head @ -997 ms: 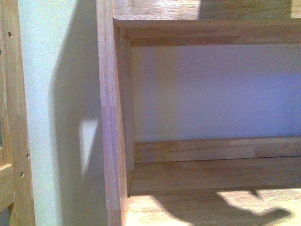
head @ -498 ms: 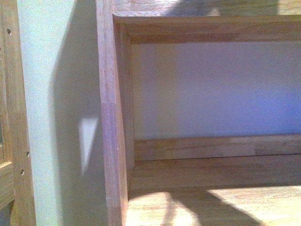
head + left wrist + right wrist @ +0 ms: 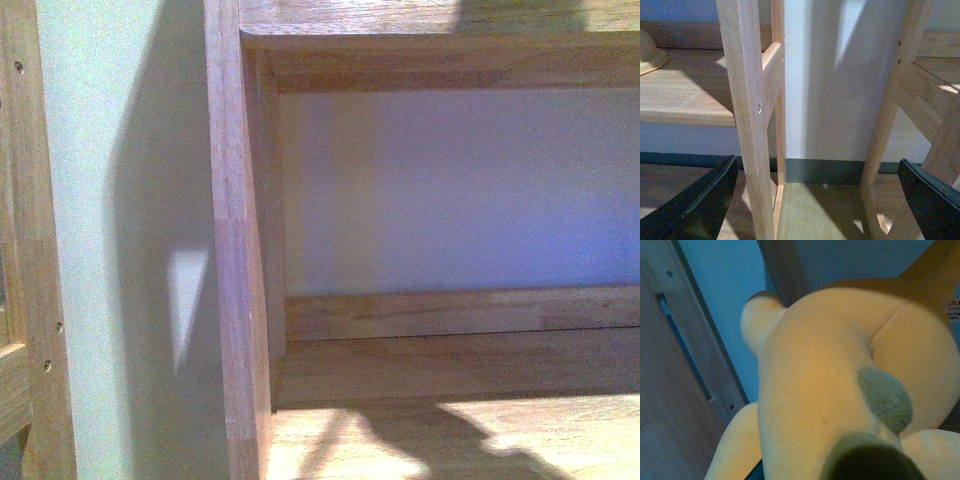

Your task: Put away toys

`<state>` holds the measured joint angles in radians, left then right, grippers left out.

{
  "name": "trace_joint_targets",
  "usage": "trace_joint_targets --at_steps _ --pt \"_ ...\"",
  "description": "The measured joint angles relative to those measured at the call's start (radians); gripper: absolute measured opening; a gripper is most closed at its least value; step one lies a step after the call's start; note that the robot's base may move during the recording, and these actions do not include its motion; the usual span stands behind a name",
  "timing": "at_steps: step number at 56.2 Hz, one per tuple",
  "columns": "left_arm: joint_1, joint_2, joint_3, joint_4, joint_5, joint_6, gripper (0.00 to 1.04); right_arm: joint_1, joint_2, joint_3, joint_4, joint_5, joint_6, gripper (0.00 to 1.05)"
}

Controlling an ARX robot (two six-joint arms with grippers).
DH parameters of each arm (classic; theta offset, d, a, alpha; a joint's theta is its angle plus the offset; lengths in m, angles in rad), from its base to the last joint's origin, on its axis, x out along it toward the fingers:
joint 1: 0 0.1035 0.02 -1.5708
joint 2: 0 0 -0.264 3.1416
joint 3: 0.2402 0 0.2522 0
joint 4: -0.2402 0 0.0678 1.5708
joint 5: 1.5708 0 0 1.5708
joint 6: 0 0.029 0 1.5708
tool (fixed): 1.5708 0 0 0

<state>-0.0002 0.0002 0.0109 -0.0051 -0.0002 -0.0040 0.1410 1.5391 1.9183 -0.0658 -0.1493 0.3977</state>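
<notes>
— What does the front camera see?

— A wooden shelf unit (image 3: pixel 238 250) close up: its upright post, a pale back wall (image 3: pixel 460 190) inside the compartment, and the lower shelf board (image 3: pixel 450 400) with sun patches and a dark shadow across its front edge. Neither arm shows there, and no toy.

— Where is the plush animal, then?

— Only in the right wrist view. The orange-yellow plush animal (image 3: pixel 820 375) fills nearly the whole picture, pressed right up to the lens, with a rounded limb sticking out to one side, a greyish-green patch (image 3: pixel 885 397) on its body and a small printed tag (image 3: pixel 953 310) at the picture's edge. Behind it are a wooden frame (image 3: pixel 695 340) and a blue-tinted wall.

— Is the right gripper grasping it?

— I cannot tell. The fingers are not visible; only a dark blurred shape sits at the bottom edge.

— And the left gripper (image 3: pixel 825 200)?

— Released — its two black fingers (image 3: pixel 705 200) stand wide apart with nothing between them. Beyond them are a light wooden post (image 3: pixel 747 110), a shelf board beside it with the edge of a pale rounded object (image 3: pixel 650 50) on it, the wall's dark baseboard (image 3: pixel 825 170) and the wooden floor.
</notes>
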Motion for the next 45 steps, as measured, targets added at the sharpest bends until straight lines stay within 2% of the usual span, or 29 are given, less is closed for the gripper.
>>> trace_joint_targets --at_steps 11,22,45 --pt "0.000 0.000 0.000 0.000 0.000 0.000 0.99 -0.027 0.068 0.054 -0.047 -0.052 0.072 0.17" --pt "0.000 0.000 0.000 0.000 0.000 0.000 0.99 -0.030 0.108 0.072 -0.055 -0.085 0.078 0.17" --pt "0.000 0.000 0.000 0.000 0.000 0.000 0.99 -0.003 0.144 0.081 0.001 -0.159 0.082 0.17"
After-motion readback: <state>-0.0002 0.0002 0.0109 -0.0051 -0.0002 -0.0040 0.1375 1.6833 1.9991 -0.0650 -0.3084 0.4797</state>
